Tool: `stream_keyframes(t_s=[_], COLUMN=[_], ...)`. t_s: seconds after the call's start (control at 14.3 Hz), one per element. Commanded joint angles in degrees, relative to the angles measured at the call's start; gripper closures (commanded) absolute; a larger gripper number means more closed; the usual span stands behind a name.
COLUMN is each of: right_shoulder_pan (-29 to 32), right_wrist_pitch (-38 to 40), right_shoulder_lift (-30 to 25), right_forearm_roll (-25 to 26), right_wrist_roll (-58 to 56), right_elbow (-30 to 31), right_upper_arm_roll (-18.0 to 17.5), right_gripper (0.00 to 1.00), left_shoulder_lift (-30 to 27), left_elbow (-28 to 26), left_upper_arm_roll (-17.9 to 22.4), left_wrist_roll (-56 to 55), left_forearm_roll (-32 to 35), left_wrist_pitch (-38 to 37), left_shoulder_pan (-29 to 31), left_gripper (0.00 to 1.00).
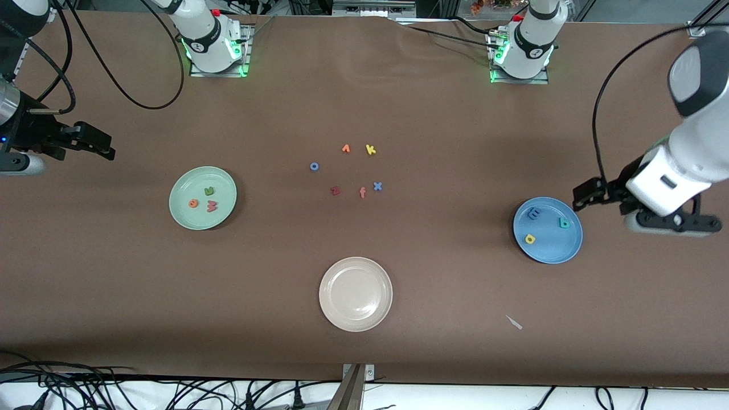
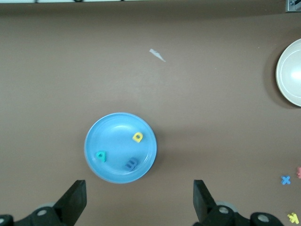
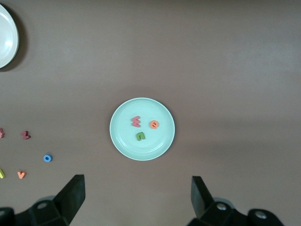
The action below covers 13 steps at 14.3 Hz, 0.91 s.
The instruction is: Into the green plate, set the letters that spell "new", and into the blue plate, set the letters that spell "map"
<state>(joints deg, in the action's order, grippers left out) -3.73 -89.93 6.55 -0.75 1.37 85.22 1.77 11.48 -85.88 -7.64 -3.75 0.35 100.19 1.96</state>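
Matt brown cloth covers the table (image 1: 455,296); the beige plate (image 1: 356,294) shines glossy; the letters (image 1: 203,199) look like soft foam

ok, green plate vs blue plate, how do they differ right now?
The green plate holds an olive n, an orange e and a red w; the blue plate holds a blue m, a teal a and a yellow p. Green sits toward the right arm's end, blue toward the left arm's. Both are round, same size, three letters each.
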Motion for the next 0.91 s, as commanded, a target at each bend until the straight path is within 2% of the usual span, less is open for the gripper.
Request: stream_keyframes(t_s=[0.0, 0.14, 0.21, 0.35, 0.63, 0.84], right_shoulder_pan=[-0.23, -0.23, -0.23, -0.23, -0.23, -0.23], right_wrist_pitch=[0.37, 0.28, 0.19, 0.19, 0.19, 0.19], right_shoulder_lift=[0.75, 0.75, 0.83, 0.83, 0.83, 0.83], right_forearm_roll=[0.75, 0.84, 0.75, 0.84, 0.84, 0.75], right_wrist_roll=[-0.31, -0.31, -0.31, -0.31, -0.31, -0.31], right_elbow=[-1.54, -1.46, -1.46, -1.37, -1.37, -1.28], right_upper_arm_roll=[0.08, 0.08, 0.08, 0.08, 0.08, 0.08], right_gripper=[0.0, 0.0, 0.0, 0.0, 0.0, 0.0], left_shoulder_lift=[-10.23, -16.64, -17.54, -16.68, -11.67, -11.66], left_elbow=[-10.43, -16.48, -17.39, -16.61, -8.79, -8.61], left_upper_arm_roll=[2.72, 2.63, 2.55, 2.37, 2.46, 2.46], left_wrist_roll=[0.68, 0.68, 0.68, 0.76, 0.76, 1.2], left_forearm_roll=[-1.67, -1.4, -1.49, -1.4, -1.23, -1.49], left_wrist_pitch=[1.86, 1.77, 1.33, -0.42, -6.83, -7.37], left_shoulder_pan=[-1.44, -1.35, -1.26, -0.91, -0.82, -0.82], left_gripper=[0.0, 0.0, 0.0, 0.0, 0.0, 0.0])
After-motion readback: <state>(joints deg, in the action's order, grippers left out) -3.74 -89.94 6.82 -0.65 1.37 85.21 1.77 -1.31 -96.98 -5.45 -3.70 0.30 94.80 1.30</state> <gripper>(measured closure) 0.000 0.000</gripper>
